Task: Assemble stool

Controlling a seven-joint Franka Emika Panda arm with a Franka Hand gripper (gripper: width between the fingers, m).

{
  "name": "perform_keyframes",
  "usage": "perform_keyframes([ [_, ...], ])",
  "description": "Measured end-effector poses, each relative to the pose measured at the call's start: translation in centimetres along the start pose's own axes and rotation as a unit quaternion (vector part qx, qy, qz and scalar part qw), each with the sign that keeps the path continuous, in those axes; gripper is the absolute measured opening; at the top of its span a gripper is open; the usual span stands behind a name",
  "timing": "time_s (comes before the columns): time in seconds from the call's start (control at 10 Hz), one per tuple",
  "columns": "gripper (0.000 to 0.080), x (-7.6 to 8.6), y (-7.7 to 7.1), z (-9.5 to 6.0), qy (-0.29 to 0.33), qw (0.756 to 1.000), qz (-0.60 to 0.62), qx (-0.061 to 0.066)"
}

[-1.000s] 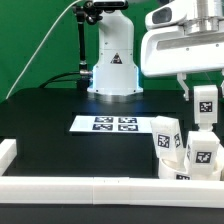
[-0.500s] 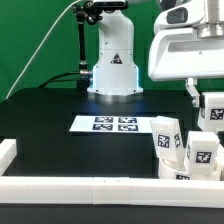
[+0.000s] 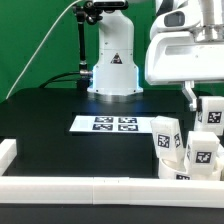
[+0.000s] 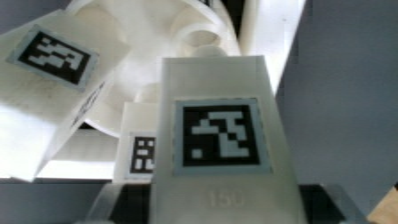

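- Between the fingers of the tool [image 3: 209,108] hangs one leg [image 3: 210,112], lifted clear of the bench [image 3: 60,120]; the tool is closed on it, gripping it by its upper part.
- Compared with a second ago, the arm has moved toward the exterior view's right and a little down, so the leg now sits partly cut off at the picture's edge.
- Half a second ago the tool was slightly further toward that right edge; it has since eased back a touch, which I read as fine positioning, not a long carry.
- Below the tool, the other stool parts [image 3: 190,150] stand bunched together on the bench, against the front rail [image 3: 90,185]; they have not moved across the three moments.
- From the wrist view the held leg [image 4: 214,130] fills the middle, its tag facing the camera, with more white tagged parts [image 4: 71,90] just behind and beneath it.
- Whether the leg touches anything below cannot be told from either view.
- Well away from the tool, the marker board [image 3: 112,124] lies flat and unchanged.
- My judgement: a leg is being carried over the cluster, probably toward the seat, though the seat itself cannot be clearly made out.
- Next the leg would need lining up with its socket before being lowered; a tilt in the grasp could make it jam.
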State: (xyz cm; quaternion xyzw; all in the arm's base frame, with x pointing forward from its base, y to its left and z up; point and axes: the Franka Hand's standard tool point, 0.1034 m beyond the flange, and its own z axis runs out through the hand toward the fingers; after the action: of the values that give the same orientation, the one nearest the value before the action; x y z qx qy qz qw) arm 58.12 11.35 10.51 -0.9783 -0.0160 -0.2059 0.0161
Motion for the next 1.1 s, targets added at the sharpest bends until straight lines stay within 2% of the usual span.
perform_keyframes([
  [0.5, 0.0338, 0.2, 0.0, 0.3, -0.001, 1.000, -0.001, -0.001],
  [1.1, 0.0338, -0.8, 0.0, 1.7, -0.010, 1.000, -0.004, -0.004],
])
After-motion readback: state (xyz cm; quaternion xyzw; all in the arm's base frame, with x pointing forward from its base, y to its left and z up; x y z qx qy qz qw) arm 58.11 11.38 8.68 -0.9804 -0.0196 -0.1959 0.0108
